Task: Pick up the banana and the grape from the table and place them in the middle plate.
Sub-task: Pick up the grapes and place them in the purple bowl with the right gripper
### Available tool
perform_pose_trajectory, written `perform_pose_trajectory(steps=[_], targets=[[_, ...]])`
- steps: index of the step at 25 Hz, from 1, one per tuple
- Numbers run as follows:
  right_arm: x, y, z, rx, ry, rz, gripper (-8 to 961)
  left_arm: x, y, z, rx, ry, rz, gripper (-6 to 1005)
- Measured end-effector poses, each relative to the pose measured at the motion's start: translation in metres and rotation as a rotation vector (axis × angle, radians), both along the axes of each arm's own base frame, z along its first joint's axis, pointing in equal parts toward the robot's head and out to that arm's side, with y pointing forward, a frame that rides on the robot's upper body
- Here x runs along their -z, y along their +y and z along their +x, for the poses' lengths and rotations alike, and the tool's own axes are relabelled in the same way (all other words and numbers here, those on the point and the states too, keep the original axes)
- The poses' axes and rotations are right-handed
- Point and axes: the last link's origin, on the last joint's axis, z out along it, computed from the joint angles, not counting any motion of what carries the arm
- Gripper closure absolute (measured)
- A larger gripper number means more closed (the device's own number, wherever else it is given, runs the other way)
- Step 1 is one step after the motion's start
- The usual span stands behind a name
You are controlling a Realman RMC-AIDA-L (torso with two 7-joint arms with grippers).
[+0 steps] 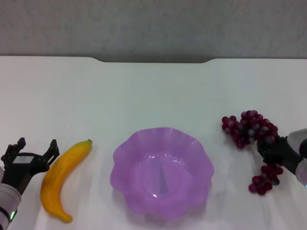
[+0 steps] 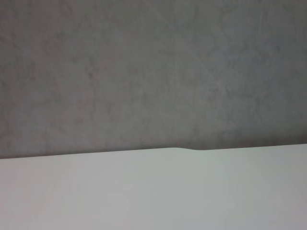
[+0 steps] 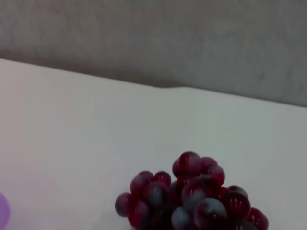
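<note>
The banana [image 1: 64, 180] lies on the white table [image 1: 153, 91] at the near left, stem tip pointing away from me. My left gripper [image 1: 34, 148] is open and empty, just left of the banana and apart from it. The purple scalloped middle plate [image 1: 125, 160] sits empty at the near centre. The grape bunch [image 1: 249, 128] lies at the right. My right gripper [image 1: 274, 151] sits over the middle of the bunch, with grapes showing beyond it and nearer than it. The right wrist view shows the grapes [image 3: 192, 199] close up. The left wrist view shows only table and wall.
The table's notched far edge [image 1: 153, 61] meets a grey wall. A sliver of the purple plate [image 3: 2, 211] shows at the edge of the right wrist view. White tabletop lies between the plate and each fruit.
</note>
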Motion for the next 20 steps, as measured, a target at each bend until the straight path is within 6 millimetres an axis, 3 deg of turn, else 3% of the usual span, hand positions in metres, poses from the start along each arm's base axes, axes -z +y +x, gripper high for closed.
perform_pose_trajectory(steps=[20], targets=[[-0.006, 0.002, -0.032, -0.223, -0.050, 0.110, 569, 0.001, 0.000, 0.000, -0.001, -0.001, 0.000, 124]])
